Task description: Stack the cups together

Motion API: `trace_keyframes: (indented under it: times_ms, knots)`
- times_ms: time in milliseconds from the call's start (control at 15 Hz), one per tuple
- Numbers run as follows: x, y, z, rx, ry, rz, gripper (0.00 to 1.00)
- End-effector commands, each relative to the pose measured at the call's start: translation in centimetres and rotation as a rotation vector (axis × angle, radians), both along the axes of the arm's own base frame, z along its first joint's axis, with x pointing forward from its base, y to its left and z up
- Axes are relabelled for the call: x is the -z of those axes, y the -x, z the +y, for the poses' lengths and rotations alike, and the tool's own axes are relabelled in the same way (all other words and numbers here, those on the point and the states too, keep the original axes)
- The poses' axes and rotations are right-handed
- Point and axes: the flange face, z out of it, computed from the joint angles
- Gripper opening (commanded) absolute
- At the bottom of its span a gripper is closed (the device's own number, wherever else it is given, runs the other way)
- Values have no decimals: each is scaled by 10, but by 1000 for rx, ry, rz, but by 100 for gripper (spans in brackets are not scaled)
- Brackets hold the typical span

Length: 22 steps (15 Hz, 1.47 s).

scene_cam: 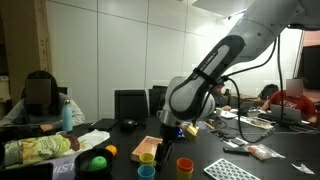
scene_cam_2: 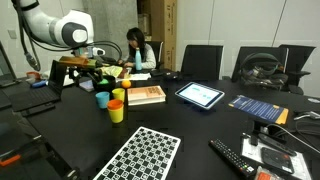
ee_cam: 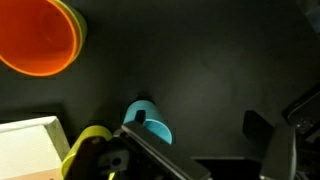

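In the wrist view an orange-red cup [ee_cam: 35,35] sits nested in a yellow cup [ee_cam: 78,25] at the top left. The light blue cup [ee_cam: 148,120] stands upright by my left finger, partly covered by it. A yellowish cup [ee_cam: 85,148] shows at the bottom left next to the book, mostly hidden by my gripper. My gripper [ee_cam: 213,152] is open and empty above bare table. In both exterior views the cups [scene_cam: 147,171] [scene_cam_2: 102,99] cluster by the book, with my gripper [scene_cam: 166,128] hovering above them.
A book [scene_cam: 150,146] [scene_cam_2: 147,94] lies next to the cups. A teal bottle [scene_cam: 67,110], a green ball [scene_cam: 97,162] and an orange ball [scene_cam: 110,150] are at one side. A tablet [scene_cam_2: 200,95] and a checkerboard sheet [scene_cam_2: 140,155] lie on the black table. People sit nearby.
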Motion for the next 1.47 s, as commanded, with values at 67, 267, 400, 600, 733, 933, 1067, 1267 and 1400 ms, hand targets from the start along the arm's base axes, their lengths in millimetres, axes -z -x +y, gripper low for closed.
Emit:
trace_keyframes:
  times_ms: [67,267,400,600,733,933,1067,1267,1400]
  knots:
    - [11,-4,40,-73,-29,2,100]
    - [19,-3,65,-125,-31,5,100]
    - [27,-5,78,-163,-31,2,100]
    - [40,-11,93,-214,-28,-2,100]
    - [44,-18,99,-247,-18,-19,100]
    - [44,-34,101,-286,7,-57,100]
    - [41,-45,99,-301,20,-81,100]
    - [42,-57,91,-302,27,-82,100]
    - [49,-63,86,-303,39,-76,100]
